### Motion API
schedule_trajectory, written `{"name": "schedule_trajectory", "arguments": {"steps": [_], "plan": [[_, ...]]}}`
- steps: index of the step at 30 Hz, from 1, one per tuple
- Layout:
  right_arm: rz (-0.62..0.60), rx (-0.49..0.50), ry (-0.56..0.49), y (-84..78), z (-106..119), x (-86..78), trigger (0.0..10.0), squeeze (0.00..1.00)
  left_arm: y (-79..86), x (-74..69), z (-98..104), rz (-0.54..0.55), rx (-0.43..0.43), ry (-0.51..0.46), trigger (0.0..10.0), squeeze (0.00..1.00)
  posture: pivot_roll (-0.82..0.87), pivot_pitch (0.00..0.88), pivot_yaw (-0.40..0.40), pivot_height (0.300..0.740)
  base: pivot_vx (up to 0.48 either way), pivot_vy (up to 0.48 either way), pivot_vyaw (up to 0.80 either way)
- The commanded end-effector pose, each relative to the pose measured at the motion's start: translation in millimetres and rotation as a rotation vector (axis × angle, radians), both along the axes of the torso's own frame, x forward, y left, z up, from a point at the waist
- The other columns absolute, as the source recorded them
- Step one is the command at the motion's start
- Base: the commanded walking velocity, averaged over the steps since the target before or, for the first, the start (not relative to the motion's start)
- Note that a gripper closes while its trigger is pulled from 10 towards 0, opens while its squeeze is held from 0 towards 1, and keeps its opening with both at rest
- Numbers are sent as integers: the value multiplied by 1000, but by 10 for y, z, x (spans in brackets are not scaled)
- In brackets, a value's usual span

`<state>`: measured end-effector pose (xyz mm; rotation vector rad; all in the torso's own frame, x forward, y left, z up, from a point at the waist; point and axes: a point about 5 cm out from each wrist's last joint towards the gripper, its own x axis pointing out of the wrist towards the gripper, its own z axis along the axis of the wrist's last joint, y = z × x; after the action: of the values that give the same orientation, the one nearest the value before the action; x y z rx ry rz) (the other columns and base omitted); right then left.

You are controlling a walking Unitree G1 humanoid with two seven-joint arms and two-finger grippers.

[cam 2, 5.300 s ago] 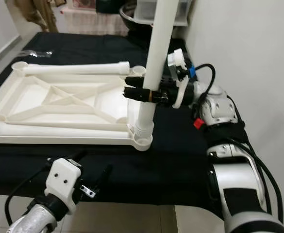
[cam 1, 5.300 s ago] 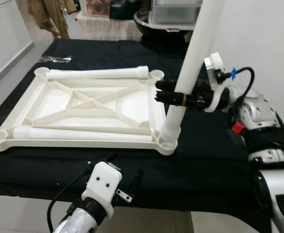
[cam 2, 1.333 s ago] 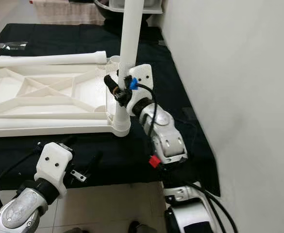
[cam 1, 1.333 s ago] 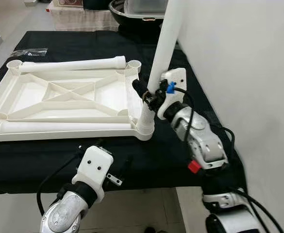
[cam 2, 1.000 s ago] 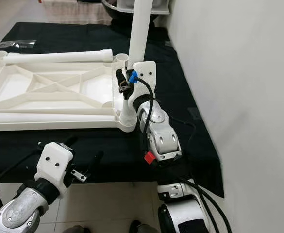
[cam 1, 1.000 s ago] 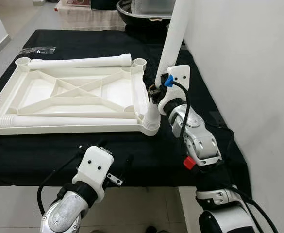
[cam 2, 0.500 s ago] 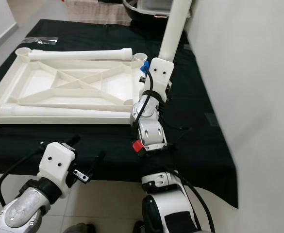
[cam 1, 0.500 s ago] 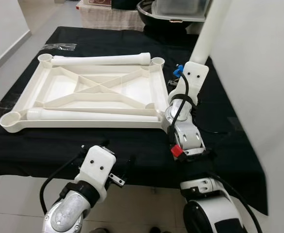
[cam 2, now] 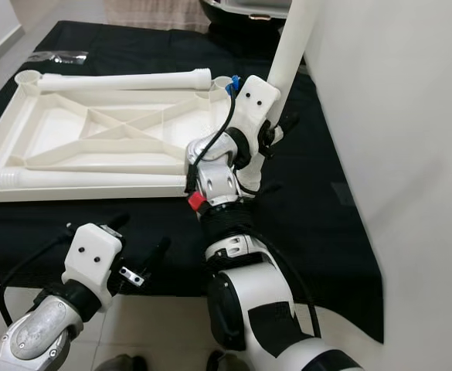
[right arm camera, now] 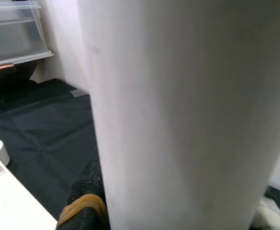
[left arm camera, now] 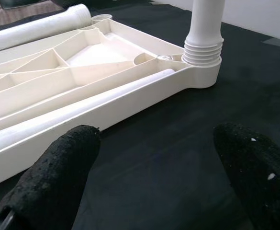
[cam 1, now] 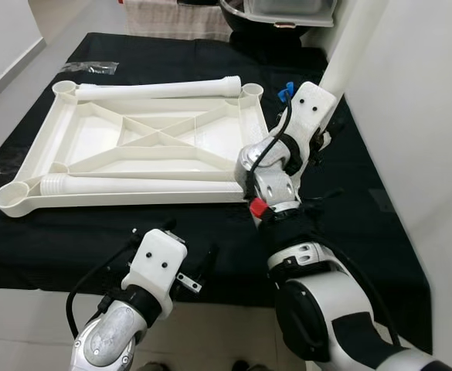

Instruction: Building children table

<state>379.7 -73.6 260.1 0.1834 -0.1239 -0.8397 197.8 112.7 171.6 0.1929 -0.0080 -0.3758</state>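
At the bottom left of the head views, the left gripper (cam 1: 197, 272) hangs by the near edge of the black-covered table (cam 1: 79, 239), fingers spread wide and empty. Mid-frame, the white tabletop (cam 1: 133, 151) lies upside down with two loose legs (cam 1: 144, 182) resting in it. At its near right corner, the right gripper (cam 1: 312, 143) clamps the upright leg (cam 1: 351, 54), which rises towards the upper right.

Black-draped table (cam 1: 94, 239) under upturned white tabletop (cam 1: 144, 147).
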Motion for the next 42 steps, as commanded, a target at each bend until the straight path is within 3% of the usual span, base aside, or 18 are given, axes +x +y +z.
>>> {"name": "schedule_trajectory", "arguments": {"steps": [1,8,9,11,12,17,26,27,41,42], "plan": [[0,83,164,-41,-363,12,10000,0,-26,-23,-25,-21,-15,18,10000,0,191,175,-97,740,0,0,0],[20,79,172,-26,-418,21,10000,0,-51,-30,-69,-28,-15,28,10000,0,182,169,-93,740,0,0,0],[30,73,167,-12,-427,21,10000,98,-58,-30,-77,-28,-16,30,10000,0,182,169,-95,740,0,0,0],[34,70,164,-2,-432,22,10000,98,-61,-29,-80,-29,-16,31,10000,0,182,169,-95,740,0,0,0],[50,75,163,18,-441,24,10000,1000,-62,-28,-82,-28,-15,31,10000,0,183,168,-96,740,0,0,0],[111,79,144,73,-442,35,10000,1000,-51,-19,-89,-23,-12,31,10000,0,179,165,-93,740,0,0,0],[118,52,109,62,-405,35,10000,1000,-50,-21,-100,-25,-8,31,10000,0,179,163,-90,740,0,0,0],[162,48,93,65,-415,39,10000,0,-45,-13,-103,-24,-5,27,10000,0,171,158,-87,740,0,0,0],[324,-33,77,-46,-552,-81,10000,0,-32,6,-123,-16,-5,29,10000,0,165,151,-87,740,0,0,0],[364,-21,65,-53,-551,-96,10000,0,-16,16,-120,5,-34,40,10000,0,166,150,-90,740,0,0,0]]}}
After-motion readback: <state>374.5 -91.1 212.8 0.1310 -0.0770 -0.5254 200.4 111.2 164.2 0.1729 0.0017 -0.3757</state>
